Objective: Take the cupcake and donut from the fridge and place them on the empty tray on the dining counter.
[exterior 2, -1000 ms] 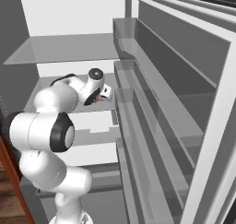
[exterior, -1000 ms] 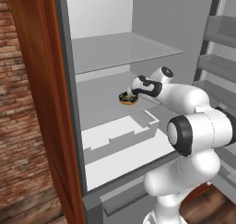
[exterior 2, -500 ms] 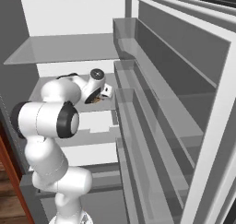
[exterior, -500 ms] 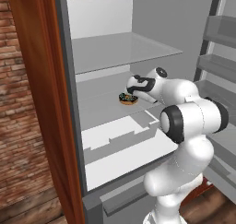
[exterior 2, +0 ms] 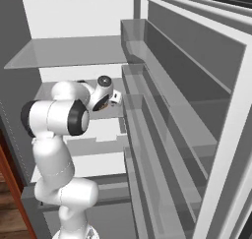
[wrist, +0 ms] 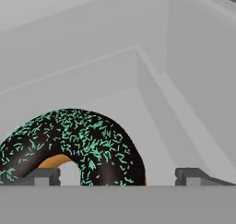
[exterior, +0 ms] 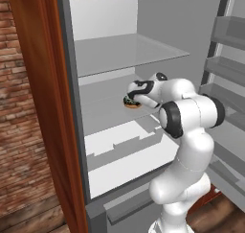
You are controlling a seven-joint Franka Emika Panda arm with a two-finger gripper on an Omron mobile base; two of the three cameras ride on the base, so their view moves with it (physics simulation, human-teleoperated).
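Observation:
The donut [wrist: 78, 140], dark-glazed with teal sprinkles, lies on the middle shelf of the open fridge [exterior: 115, 52]. In the hand view it fills the lower left and reaches between my two fingertips [wrist: 44, 176]. My gripper [wrist: 119, 176] is open and sits right over it, one tip on each side, not closed on it. From the left base view, the gripper [exterior: 135, 97] hovers at the donut [exterior: 130, 104]. The right base view shows the hand [exterior 2: 103, 98] over the same shelf. The cupcake, tray and dining counter are out of view.
The fridge door [exterior 2: 197, 110], with its stacked bins, stands open on the right, close to my arm. A glass shelf [exterior: 124, 50] lies just above the hand. A red-brown wood panel [exterior: 43, 107] and brick wall [exterior: 14, 131] flank the left side.
My hand has shifted left along the middle shelf and settled over the donut. The elbow has swung forward and up. The jaws have stayed wide.

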